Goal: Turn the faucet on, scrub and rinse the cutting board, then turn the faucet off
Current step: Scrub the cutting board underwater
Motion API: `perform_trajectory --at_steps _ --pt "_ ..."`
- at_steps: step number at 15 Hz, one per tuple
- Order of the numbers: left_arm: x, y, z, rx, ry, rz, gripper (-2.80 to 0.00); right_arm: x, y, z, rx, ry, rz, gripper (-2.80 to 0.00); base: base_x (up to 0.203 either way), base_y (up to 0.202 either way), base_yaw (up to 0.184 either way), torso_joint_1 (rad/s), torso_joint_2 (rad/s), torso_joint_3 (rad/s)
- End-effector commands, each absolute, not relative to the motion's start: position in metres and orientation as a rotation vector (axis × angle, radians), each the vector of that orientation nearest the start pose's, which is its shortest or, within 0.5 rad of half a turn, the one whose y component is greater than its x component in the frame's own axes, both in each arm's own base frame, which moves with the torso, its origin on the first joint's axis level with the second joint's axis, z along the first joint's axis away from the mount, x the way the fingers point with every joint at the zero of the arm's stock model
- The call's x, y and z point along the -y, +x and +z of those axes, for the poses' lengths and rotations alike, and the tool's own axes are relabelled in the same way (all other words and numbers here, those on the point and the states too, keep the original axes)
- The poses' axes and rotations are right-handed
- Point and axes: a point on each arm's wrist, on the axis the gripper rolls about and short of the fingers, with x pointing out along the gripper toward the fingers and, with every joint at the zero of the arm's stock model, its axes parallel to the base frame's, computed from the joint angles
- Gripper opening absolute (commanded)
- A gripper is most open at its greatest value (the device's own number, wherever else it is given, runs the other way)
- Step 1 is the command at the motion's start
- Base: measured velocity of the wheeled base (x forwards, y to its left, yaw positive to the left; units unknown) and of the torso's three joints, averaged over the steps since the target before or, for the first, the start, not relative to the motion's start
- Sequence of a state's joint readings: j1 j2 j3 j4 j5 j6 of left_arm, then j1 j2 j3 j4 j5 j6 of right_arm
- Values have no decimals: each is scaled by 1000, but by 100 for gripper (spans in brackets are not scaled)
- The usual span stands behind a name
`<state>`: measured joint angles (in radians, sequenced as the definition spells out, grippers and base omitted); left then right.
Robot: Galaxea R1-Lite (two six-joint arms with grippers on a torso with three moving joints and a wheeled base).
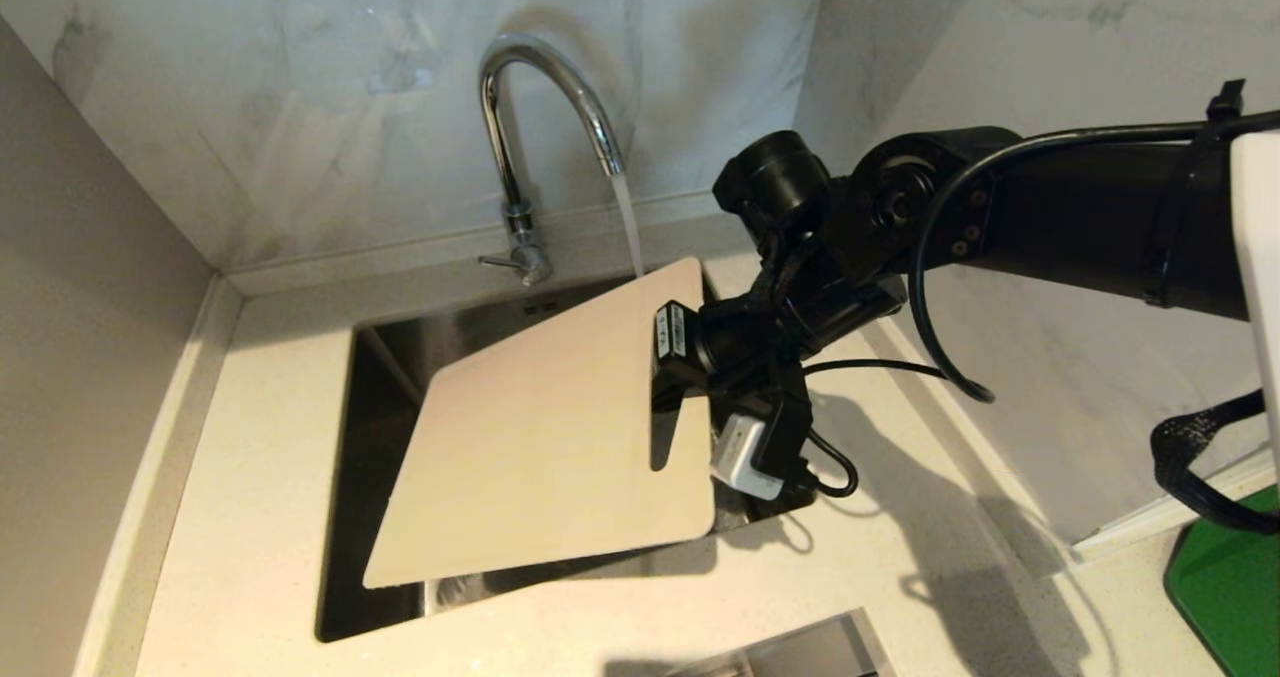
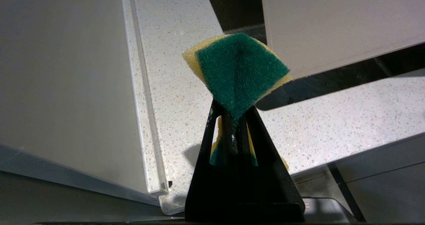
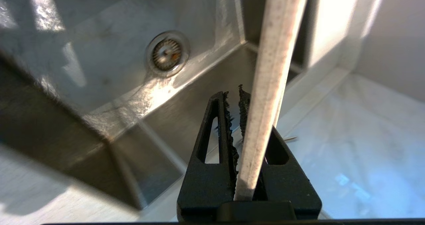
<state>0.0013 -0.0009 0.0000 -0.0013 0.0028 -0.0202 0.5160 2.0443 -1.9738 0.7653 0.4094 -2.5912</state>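
Nearest the lens, right gripper [image 3: 234,92]: clamped on the thin edge of the cutting board [image 3: 272,68], at the short end beside the handle slot. Holds the board [image 1: 540,427] tilted above the sink [image 1: 380,357], the far corner up under the running faucet [image 1: 545,87]. Cannot tell whether the water stream [image 1: 628,227] strikes that corner or passes just behind it.

Left gripper [image 2: 234,108]: pinched shut on a green-and-yellow sponge [image 2: 239,65], folded between the fingers, over the counter [image 2: 332,125] near the board's lower corner, not touching it.

Possible trouble, as a judgement:
- Slipping or pivoting of the board, because of a narrow bite on one wet edge and the long unsupported plate.
- More twisting once the sponge presses far from the grip.
- Splashing onto the counter, because of water running off a tilted face.
- Missing the stream, if the board sits too low or too near.

Count: one faucet, one cutting board, one sponge, one sink with one drain [image 3: 167,54], one stream, two grippers.
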Motion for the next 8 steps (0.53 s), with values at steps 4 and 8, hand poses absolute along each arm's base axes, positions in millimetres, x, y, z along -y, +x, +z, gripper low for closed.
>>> perform_trajectory --at_steps 4,8 --pt "0 -23 75 0 -20 5 -280 -191 346 242 790 -2235 1408 -280 0 0 0 0 0 0" --pt "0 -23 75 2 -21 5 -280 -179 362 235 840 -2221 1367 -280 0 0 0 0 0 0"
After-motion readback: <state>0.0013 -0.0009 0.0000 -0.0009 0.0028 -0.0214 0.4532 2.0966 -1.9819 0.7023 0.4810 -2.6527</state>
